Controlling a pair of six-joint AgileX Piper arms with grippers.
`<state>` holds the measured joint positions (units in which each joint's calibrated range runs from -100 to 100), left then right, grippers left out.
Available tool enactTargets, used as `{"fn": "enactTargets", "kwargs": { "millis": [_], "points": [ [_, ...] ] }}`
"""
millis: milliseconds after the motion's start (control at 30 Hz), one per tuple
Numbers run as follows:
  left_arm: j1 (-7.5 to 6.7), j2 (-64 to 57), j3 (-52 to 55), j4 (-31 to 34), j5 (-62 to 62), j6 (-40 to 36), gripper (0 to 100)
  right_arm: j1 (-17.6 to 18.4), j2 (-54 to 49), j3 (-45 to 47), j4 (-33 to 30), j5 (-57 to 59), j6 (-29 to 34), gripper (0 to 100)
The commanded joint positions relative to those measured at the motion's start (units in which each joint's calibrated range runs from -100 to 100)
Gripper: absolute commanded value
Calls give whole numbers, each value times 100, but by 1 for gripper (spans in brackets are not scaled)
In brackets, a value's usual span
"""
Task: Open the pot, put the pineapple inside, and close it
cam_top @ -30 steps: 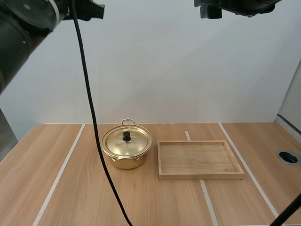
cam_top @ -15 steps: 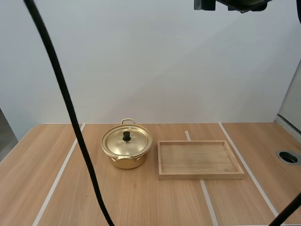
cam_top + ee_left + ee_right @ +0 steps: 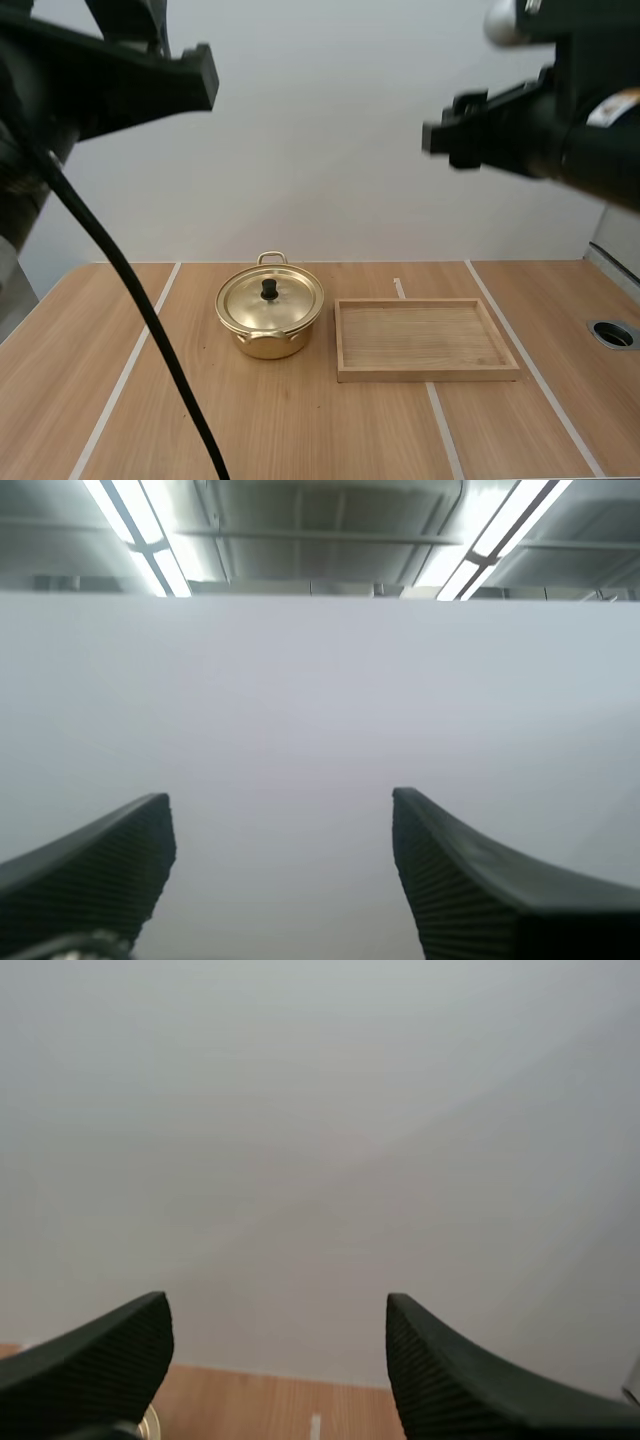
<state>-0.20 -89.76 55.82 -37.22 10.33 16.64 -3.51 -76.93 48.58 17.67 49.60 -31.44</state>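
Left hand: open, its two ribbed black fingers standing apart with nothing between them, turned toward a plain white wall. Right hand: likewise open and holding nothing, with a strip of the wooden surface beyond its fingers.

In the high view, one gold-coloured pot stands on the surface, closed by its one lid. The lid bears one black knob. Two loop handles show on the pot, one on its far side and one on its near side.

One wooden tray lies just right of the pot, not touching it. Three pale stripes cross the surface, one left of the pot and two to its right.

One small orange label sits on the right arm, high above and right of the pot; its writing cannot be read.
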Motion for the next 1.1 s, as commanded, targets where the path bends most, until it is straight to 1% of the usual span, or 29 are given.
{"fn": "enactTargets", "kwargs": {
  "millis": [0, 33, 133, 233, 300, 400, 500, 567, 633, 700, 767, 833, 867, 933, 967, 1000, 1067],
  "points": [
    [-128, -238, 662, 40, -601, -49, 100, -19, -309, 1283, -59, -1072, -316, 100],
    [-170, -375, 933, 121, -668, -49, 100, -19, -336, 1780, -59, -1786, -373, 100],
    [-265, -765, 1737, 298, -740, -49, 100, -19, -385, 3197, -59, -4495, -591, 100],
    [-273, -1009, 2562, 382, -758, -49, 100, -53, -392, 4276, -144, -6107, -1048, 100],
    [-273, -1024, 2999, 729, -727, -49, 100, -83, -392, 4711, -144, -6573, -1144, 100],
    [-266, -1024, 3429, 1268, -541, -49, 100, 63, -577, 4993, -131, -6603, -1134, 100],
    [-252, -1024, 3625, 1206, -524, -82, 100, 194, -1144, 5007, 84, -6406, -958, 100],
    [-188, -1024, 3685, 1120, -472, -162, 100, 243, -1382, 5007, 305, -6406, -946, 100],
    [-73, -1024, 3683, 1086, -108, -295, 100, 325, -1424, 5007, 814, -6301, -908, 100],
    [53, -1024, 3683, 1032, 470, -500, 100, 434, -1435, 5007, 1177, -5789, -908, 100],
    [116, -1024, 3683, 1099, 961, -512, 100, 490, -1509, 5007, 1367, -4960, -908, 100],
    [109, -1024, 3683, 1099, 963, -512, 100, 491, -1593, 5007, 1465, -4103, -900, 100],
    [62, -1024, 3683, 1099, 977, -512, 100, 471, -1622, 5007, 1568, -3635, -886, 100],
    [-125, -1024, 3683, 1099, 1031, -512, 100, 386, -1622, 5007, 1606, -2657, -873, 100],
    [-208, -1024, 3683, 1099, 1219, -512, 100, 337, -1622, 5007, 1592, -2242, -873, 100],
    [-250, -1024, 3683, 1112, 1575, -512, 100, 299, -1622, 5007, 1556, -2032, -873, 100],
    [-251, -1024, 3683, 1209, 2647, -512, 100, 273, -1622, 5007, 1541, -2051, -873, 100]
  ]
}}
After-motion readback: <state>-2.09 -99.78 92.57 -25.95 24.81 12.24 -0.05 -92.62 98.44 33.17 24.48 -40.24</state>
